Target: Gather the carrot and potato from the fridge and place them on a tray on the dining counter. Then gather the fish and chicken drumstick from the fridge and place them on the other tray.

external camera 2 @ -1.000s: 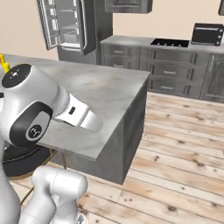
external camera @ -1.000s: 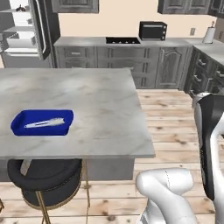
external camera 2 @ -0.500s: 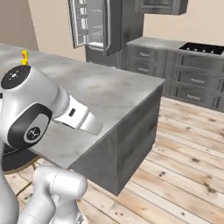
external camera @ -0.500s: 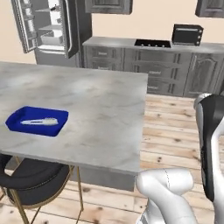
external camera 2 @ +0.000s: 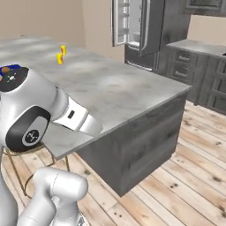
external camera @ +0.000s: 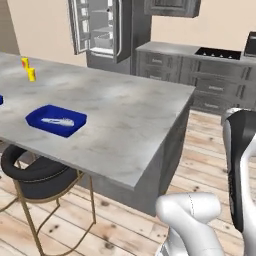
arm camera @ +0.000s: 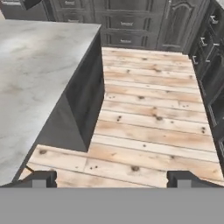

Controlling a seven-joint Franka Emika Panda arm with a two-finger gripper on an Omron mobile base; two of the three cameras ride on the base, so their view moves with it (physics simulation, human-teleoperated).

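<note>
The gripper [arm camera: 112, 178] is wide open and holds nothing; it hangs over the wooden floor [arm camera: 153, 127] beside the dining counter [external camera: 125, 115]. A blue tray [external camera: 56, 120] with a pale fish [external camera: 57, 121] in it sits on the counter. The fridge [external camera: 107, 32] stands open behind the counter.

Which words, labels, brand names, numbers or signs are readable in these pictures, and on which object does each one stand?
None can be read.
The blue tray, the two small yellow items, the open fridge and the marble counter carry no visible writing.
</note>
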